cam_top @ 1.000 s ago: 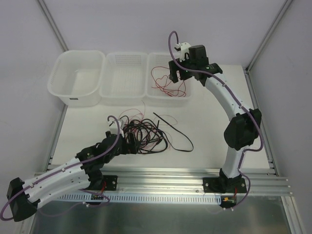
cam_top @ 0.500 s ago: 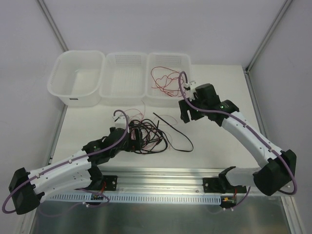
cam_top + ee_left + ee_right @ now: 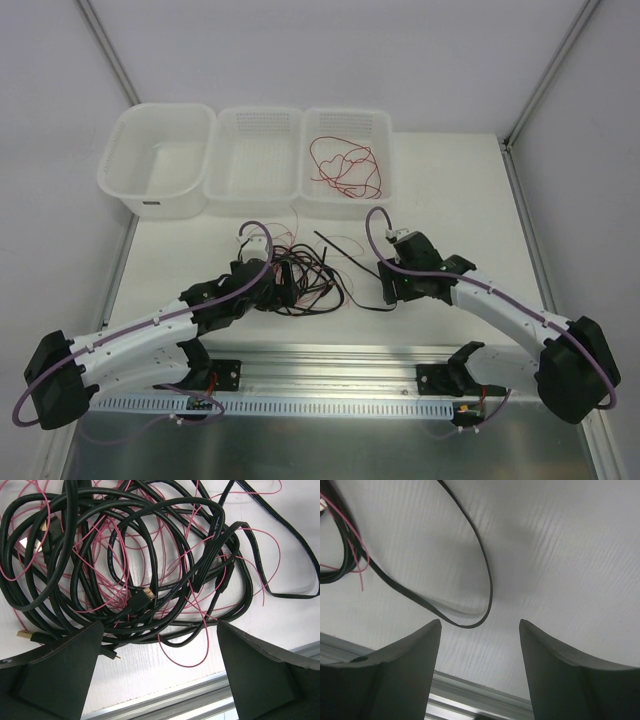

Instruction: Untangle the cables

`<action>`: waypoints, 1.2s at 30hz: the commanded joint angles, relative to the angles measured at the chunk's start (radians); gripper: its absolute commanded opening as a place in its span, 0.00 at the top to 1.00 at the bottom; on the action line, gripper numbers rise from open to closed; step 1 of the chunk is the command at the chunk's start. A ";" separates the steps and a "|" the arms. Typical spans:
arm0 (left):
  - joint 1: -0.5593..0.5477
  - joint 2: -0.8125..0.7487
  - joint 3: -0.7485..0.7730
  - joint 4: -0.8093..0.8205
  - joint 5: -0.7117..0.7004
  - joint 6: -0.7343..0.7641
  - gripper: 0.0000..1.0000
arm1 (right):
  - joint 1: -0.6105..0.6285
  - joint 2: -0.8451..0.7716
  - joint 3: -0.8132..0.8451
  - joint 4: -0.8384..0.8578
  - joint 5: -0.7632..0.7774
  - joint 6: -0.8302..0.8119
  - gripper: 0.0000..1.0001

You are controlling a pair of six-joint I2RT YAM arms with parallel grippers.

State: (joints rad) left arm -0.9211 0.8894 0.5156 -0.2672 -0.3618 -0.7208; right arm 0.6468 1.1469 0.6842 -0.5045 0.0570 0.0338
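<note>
A tangle of black and thin pink-red cables [image 3: 305,278] lies mid-table and fills the left wrist view [image 3: 130,570]. My left gripper [image 3: 283,290] hovers at the tangle's near-left edge. It is wide open [image 3: 159,630], and black cables and a pink loop lie on the table between its fingers. A flat black cable [image 3: 352,264] trails right from the tangle, and its loop end [image 3: 481,575] lies just ahead of my right gripper [image 3: 480,625]. That gripper [image 3: 392,292] is open and holds nothing. A separate red cable [image 3: 345,168] lies in the right basket.
Three white containers line the far edge: a tub [image 3: 120,170], a middle basket [image 3: 255,120] and the right basket [image 3: 385,130]. An aluminium rail [image 3: 330,365] runs along the near table edge, just below both grippers.
My right arm has swung from the right basket down to the near table by the flat black cable's loop, its jaws narrowing a little. My left gripper has edged forward to the tangle.
</note>
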 commanded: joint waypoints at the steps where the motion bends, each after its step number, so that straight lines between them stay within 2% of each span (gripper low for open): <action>1: 0.007 0.009 0.001 0.011 0.029 -0.045 0.01 | 0.007 0.013 -0.015 0.092 0.053 0.069 0.34; 8: 0.007 0.017 -0.006 0.013 0.030 -0.055 0.01 | 0.007 0.112 -0.040 0.164 0.053 0.078 0.46; 12: 0.007 0.034 -0.005 0.016 0.027 -0.055 0.01 | 0.019 0.177 -0.046 0.182 0.063 0.080 0.49; 14: 0.007 0.042 -0.003 0.017 0.026 -0.057 0.01 | 0.025 0.189 -0.045 0.178 0.084 0.080 0.55; 18: 0.007 0.065 -0.003 0.023 0.015 -0.057 0.01 | 0.039 0.185 -0.038 0.153 0.119 0.078 0.74; 19: 0.007 0.071 -0.005 0.025 0.015 -0.055 0.01 | 0.042 0.177 -0.037 0.137 0.136 0.074 0.88; 21: 0.007 0.086 -0.011 0.031 0.008 -0.060 0.01 | 0.042 0.149 -0.031 0.118 0.148 0.064 0.98; 28: 0.019 0.147 -0.028 0.052 -0.003 -0.066 0.01 | 0.043 -0.010 0.044 -0.050 0.199 0.040 0.99; 33: 0.027 0.178 -0.045 0.059 0.000 -0.088 0.01 | 0.043 -0.180 0.196 -0.204 0.273 0.015 0.99; 35: 0.030 0.190 -0.048 0.063 0.004 -0.091 0.01 | 0.042 -0.300 0.274 -0.287 0.311 -0.003 0.99; 36: 0.030 0.195 -0.049 0.063 0.007 -0.091 0.01 | 0.042 -0.300 0.299 -0.287 0.311 -0.011 0.99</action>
State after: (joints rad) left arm -0.9020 1.0615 0.4862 -0.2123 -0.3496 -0.7795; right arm 0.6853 0.9478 0.8692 -0.6636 0.2893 0.0574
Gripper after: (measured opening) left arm 0.991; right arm 0.017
